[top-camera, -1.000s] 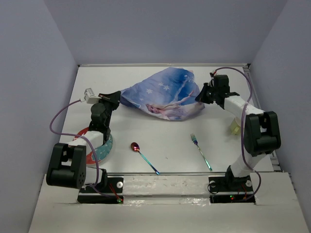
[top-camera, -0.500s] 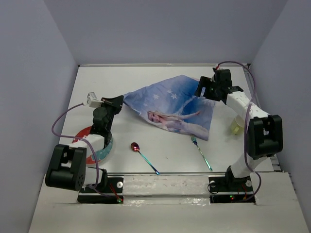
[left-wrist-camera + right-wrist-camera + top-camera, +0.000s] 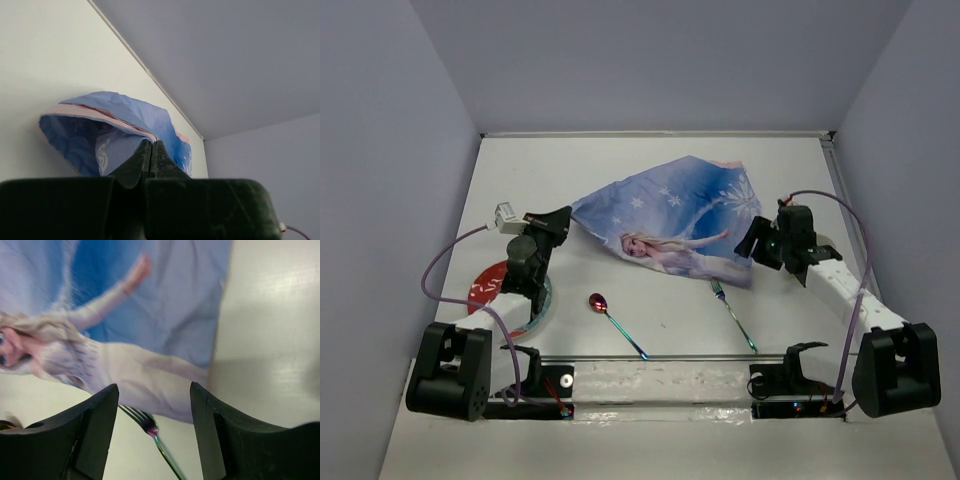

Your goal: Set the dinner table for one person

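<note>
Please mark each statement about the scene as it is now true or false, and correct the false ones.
1. The left pincer is shut on a corner of the placemat. True.
2. The right pincer grips the fork. False: it is open and empty, over the placemat's near edge.
3. The spoon lies on the placemat. False: it lies on the bare dinner table, left of the fork.
4. The red plate lies left of the spoon. True.
</note>
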Motion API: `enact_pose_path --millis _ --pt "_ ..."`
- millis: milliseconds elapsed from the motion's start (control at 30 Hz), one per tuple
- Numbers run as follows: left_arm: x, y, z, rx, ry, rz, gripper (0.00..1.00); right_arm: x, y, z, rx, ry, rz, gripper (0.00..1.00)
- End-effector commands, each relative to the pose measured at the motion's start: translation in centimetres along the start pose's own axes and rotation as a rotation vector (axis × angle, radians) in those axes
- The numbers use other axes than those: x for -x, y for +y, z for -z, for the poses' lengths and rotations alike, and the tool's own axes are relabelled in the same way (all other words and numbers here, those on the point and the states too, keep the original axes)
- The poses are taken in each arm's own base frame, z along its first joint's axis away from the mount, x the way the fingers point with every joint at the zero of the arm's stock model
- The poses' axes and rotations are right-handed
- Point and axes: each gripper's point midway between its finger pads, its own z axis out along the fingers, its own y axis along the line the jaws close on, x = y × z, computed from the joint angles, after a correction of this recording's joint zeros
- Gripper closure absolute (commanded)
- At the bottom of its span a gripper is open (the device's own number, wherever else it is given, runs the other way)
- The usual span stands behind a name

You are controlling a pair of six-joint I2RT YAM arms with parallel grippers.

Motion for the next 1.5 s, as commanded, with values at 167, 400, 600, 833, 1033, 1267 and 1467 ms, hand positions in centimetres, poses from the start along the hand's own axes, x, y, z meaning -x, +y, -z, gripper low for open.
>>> enact_pose_path --millis 167,400,600,833,1033,1267,1467 --pt "0.7 -0.6 0.7 -0.046 -0.046 -0.023 1.0 -5.2 -3.2 -0.2 -0.111 0.08 -0.163 0.35" --pt "0.7 -0.4 0.9 -0.045 -0.047 -0.031 1.0 -6.2 -4.2 -1.2 -0.167 0.104 -0.227 0.35" --pt "0.8 -0.6 1.0 -0.051 -0.051 -0.029 1.0 -7.4 -3.4 -1.8 -0.115 0.156 -0.262 0.41" --pt "1.3 -0.6 1.3 -0.037 -0.073 -0.019 0.72 -8.8 -3.1 -1.0 -0.078 0.193 -0.273 0.41" --pt "1.1 -0.1 1.2 -0.01 -0.065 -0.021 0.69 -6.1 -2.1 -2.2 -0.064 0.143 -0.25 0.67" --pt "0.2 0.7 0.9 0.017 -0.021 -0.02 0.63 1.7 -1.4 -5.1 -0.1 -0.06 -0.158 0.97" --pt "0.7 1.7 1.6 0.098 -0.011 -0.08 0.48 8.6 -0.4 -6.6 -0.139 -0.214 -0.09 1.0"
